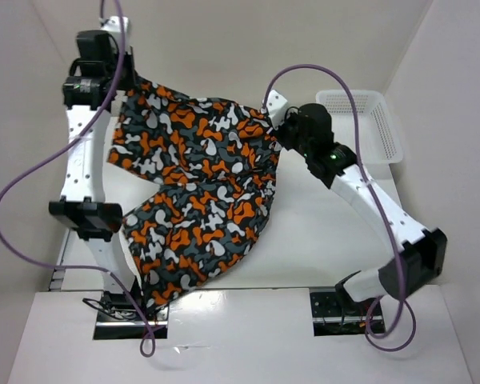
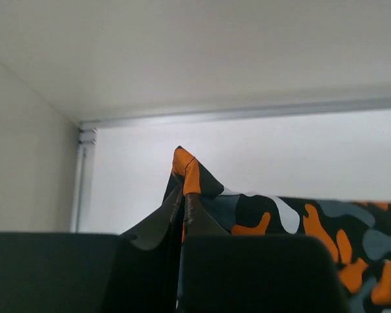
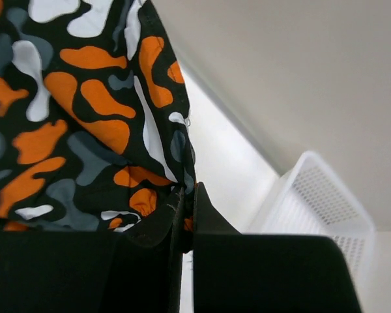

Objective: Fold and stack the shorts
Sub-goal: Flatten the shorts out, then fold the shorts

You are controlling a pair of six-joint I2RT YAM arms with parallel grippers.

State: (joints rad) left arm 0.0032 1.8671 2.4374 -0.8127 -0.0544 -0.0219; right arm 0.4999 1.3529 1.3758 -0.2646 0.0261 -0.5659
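Firmly clenched, left tool and right tool pinch the top edge of one shorts. One basket stands apart, far right.

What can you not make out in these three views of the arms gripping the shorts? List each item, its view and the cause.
1. Top external: the table under the shorts, covered by the cloth.
2. Top external: the fingertips of the left gripper, hidden by its own wrist and the cloth.
3. Left wrist: most of the shorts, cut off by the right and bottom edges.
4. Right wrist: the lower part of the basket, hidden by the gripper.
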